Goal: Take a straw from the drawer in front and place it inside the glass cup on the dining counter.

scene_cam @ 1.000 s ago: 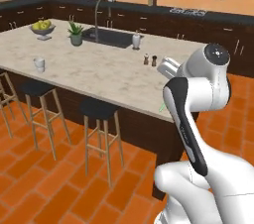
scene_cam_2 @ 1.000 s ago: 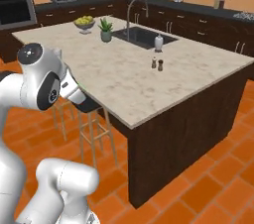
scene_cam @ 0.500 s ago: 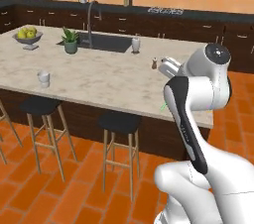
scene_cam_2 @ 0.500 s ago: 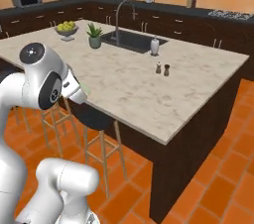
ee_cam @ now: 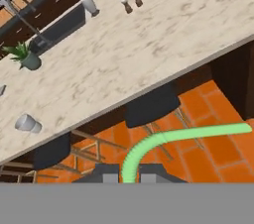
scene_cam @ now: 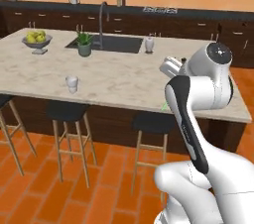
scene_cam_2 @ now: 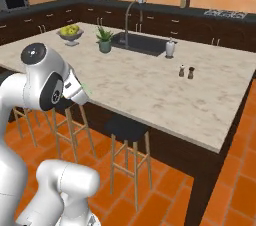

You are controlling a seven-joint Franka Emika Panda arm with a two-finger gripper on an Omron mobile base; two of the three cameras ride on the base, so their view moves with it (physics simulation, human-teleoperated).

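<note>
My gripper (ee_cam: 130, 176) is shut on the straw (ee_cam: 163, 139), a light green stick that rises from between the fingertips and runs off to the right over the floor. A short green tip of the straw (scene_cam: 163, 106) pokes out beside my forearm and shows under my hand as well (scene_cam_2: 86, 88). The glass cup (scene_cam: 72, 83) stands upright near the front edge of the dining counter (scene_cam: 124, 82), well to the left of my hand. In the hand view the cup (ee_cam: 27, 123) sits far left on the counter (ee_cam: 124, 44). The drawer is out of view.
Dark bar stools (scene_cam: 67, 111) (scene_cam_2: 126, 129) line the island's near side over an orange tile floor. On the top are a fruit bowl (scene_cam: 37, 39), a potted plant (scene_cam: 84, 44), an inset sink with tap (scene_cam: 106, 43), a soap bottle (scene_cam: 149, 44) and two shakers (scene_cam_2: 186, 72).
The island has slid right in the left base view, so the base has driven left along the island. The arm's pose and its grip on the straw are unchanged.
</note>
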